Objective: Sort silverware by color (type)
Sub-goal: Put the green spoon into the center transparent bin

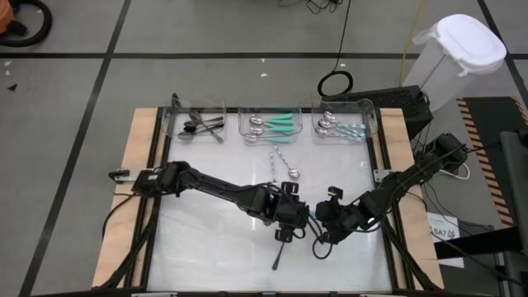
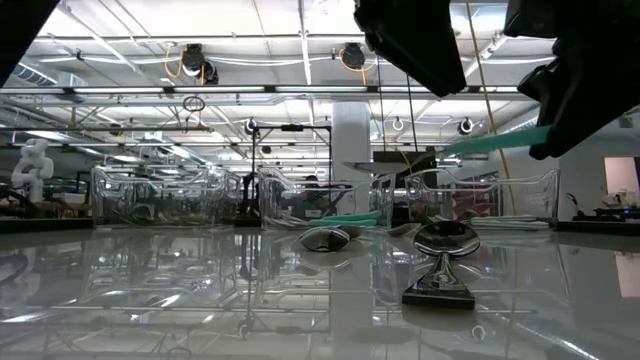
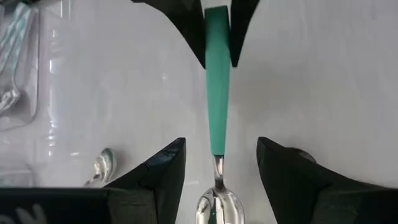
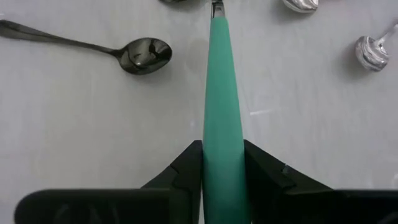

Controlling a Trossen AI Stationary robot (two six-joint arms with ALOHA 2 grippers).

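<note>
The white table point(image 1: 214, 256) carries three clear bins along its far edge: the left bin point(image 1: 198, 124) holds dark utensils, the middle bin point(image 1: 270, 124) teal-handled spoons, the right bin point(image 1: 345, 125) pale-blue-handled ones. Both arms meet near the table's centre, and from above their bodies hide the teal-handled spoon point(image 4: 222, 124) between them. The right gripper point(image 4: 222, 163) is clamped on its handle end. The left gripper point(image 3: 216, 163) has its fingers apart, one on each side of the spoon's neck, not touching it. A black spoon point(image 1: 281, 250) lies near the front, partly under the left gripper. Two pale-blue-handled spoons point(image 1: 282, 163) lie loose nearer the bins.
</note>
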